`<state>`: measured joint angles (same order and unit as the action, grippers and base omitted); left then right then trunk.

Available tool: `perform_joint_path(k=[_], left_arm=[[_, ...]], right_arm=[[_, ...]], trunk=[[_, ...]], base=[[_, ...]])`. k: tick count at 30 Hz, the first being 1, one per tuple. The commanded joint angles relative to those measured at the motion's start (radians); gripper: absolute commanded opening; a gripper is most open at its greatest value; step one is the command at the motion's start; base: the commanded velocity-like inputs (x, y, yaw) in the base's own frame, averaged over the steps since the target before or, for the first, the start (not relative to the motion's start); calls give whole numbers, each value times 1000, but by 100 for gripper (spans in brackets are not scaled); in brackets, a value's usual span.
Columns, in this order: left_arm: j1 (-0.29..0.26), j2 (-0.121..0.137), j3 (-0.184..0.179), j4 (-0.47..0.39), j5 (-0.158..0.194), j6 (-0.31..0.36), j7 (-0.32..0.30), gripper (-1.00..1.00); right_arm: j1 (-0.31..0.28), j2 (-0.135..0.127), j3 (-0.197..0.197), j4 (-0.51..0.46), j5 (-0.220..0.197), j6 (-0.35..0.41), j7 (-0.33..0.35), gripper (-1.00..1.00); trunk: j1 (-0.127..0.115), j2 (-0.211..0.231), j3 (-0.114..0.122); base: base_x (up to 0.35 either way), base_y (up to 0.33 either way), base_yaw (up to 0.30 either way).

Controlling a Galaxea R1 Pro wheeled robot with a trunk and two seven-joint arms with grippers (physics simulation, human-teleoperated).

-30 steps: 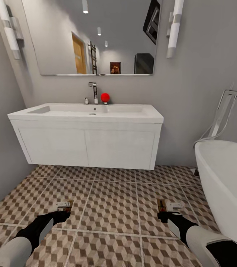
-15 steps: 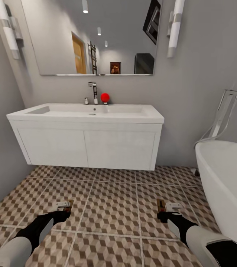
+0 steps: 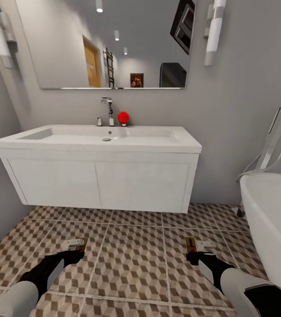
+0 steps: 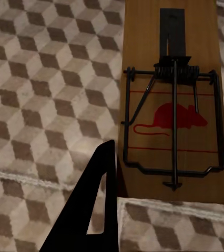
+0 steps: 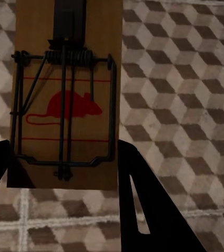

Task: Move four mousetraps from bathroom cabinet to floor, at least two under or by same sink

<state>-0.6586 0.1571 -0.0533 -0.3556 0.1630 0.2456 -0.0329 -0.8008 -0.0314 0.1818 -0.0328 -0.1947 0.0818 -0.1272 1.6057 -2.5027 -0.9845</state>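
Mousetraps carried in both grippers: left gripper (image 3: 76, 245) jaws clamped on one mousetrap (image 4: 173, 100), right gripper (image 3: 197, 245) apparently likewise on second mousetrap (image 5: 64, 94). Both above bathroom floor (image 3: 131, 255), facing bathroom sink (image 3: 101, 137). Step: delivery. Next: lower near sink, release.

No readable text on anything in view.

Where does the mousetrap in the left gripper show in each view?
Head view: flat brown wooden mousetrap, lower left, at the left gripper.
Left wrist view: upper right, between the black fingers.
Right wrist view: a second, similar trap.
Shared landmark: the cube-patterned floor tiles.
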Motion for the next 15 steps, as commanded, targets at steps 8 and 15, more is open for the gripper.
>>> perform_joint_path(k=[8, 15], left_arm=[[0, 1, -5, -2, 9, 7, 1, -100], [0, 0, -5, -2, 9, 7, 1, -100]], right_arm=[[0, -1, 10, -3, -13, 34, 3, -100], [0, -1, 10, -3, -12, 35, 4, -100]], trunk=[[0, 0, -1], [0, 0, -1]], base=[[75, 23, 0], [3, 277, 0]])
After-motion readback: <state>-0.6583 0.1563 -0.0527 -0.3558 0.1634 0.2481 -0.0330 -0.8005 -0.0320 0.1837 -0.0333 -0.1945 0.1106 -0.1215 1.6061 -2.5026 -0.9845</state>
